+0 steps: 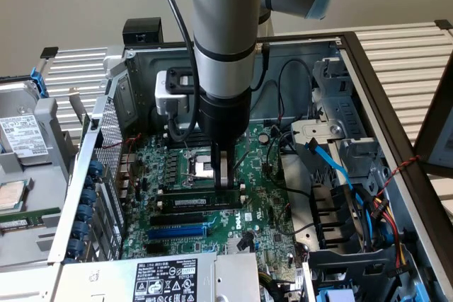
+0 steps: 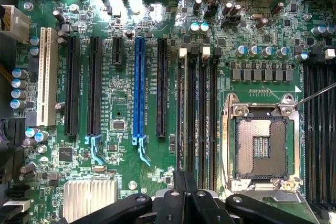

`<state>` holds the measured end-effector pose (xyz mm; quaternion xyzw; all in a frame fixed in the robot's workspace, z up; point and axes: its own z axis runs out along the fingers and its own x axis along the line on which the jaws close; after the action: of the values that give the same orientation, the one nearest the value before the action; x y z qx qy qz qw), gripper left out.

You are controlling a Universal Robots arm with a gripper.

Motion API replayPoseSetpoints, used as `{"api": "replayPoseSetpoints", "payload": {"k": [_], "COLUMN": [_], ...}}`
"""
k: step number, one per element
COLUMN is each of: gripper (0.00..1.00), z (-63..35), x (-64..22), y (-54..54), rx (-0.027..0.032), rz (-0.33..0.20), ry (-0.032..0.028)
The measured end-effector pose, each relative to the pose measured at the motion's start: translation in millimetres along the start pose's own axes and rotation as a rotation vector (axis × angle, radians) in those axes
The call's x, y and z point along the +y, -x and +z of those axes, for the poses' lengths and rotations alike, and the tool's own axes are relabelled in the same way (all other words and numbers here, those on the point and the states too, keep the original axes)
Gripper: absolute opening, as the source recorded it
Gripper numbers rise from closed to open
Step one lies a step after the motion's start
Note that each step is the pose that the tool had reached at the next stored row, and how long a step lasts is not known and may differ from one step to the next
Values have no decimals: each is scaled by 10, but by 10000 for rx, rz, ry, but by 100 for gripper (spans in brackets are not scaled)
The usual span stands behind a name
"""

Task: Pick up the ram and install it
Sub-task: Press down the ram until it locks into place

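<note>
The ram (image 1: 195, 201) is a dark stick with a white label, standing on edge in a black memory slot on the green motherboard (image 1: 265, 210). In the wrist view the ram (image 2: 185, 114) shows edge-on in the slot line nearest the black expansion slots. My gripper (image 1: 224, 178) hangs straight down from the arm, shut, its fingertips on the ram's top edge near the end at the exterior view's right. The wrist view has the gripper (image 2: 185, 187) over that same slot line.
The open CPU socket (image 1: 202, 167) lies just behind the ram. A blue expansion slot (image 1: 177, 232) and black slots sit in front. The power supply (image 1: 177, 277) is at the front, with drive cages and cables (image 1: 333, 167) at the exterior view's right.
</note>
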<state>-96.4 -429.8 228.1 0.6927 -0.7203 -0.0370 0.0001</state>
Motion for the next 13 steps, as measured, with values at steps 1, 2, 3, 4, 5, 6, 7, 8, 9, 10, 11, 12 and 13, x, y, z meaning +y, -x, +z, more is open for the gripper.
{"api": "replayPoseSetpoints", "payload": {"k": [1,2,3,4,5,6,7,8,9,10,11,12,13], "gripper": [11,11,11,11,11,11,11,11,11,11,11,11,11], "z": [2,3,2,2,-16,-57,-102,-137,-147,-146,-145,-142,-137], "x": [0,0,1,1,8,22,43,79,123,168,213,260,305], "y": [0,-1,-1,-1,1,2,3,3,2,0,-1,-3,-5], "rx": [5,8,9,8,-10,-5,0,4,-1,1,1,1,1], "rz": [0,0,0,0,3,1,-3,-5,-5,-6,-5,-5,-6], "ry": [1,2,3,3,-1,-1,0,1,-1,0,1,1,1]}}
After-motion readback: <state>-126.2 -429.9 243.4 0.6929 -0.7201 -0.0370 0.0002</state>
